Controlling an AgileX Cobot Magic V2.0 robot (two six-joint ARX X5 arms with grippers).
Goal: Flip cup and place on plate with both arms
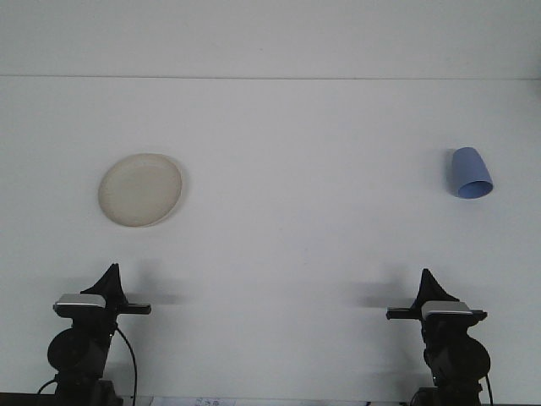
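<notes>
A cream round plate (139, 189) lies flat on the white table, left of centre. A blue cup (469, 172) lies on its side at the far right, its wide mouth turned toward me and slightly right. My left gripper (111, 275) sits low at the bottom left, well short of the plate and holding nothing. At the bottom right my right gripper (427, 281) rests in the same low pose, short of the cup and a little to its left, also empty. Both are seen from behind.
The white table (296, 237) runs back to a pale wall, with its far edge (270, 78) near the top of the view. Black cables hang beside the left arm's base (80, 364).
</notes>
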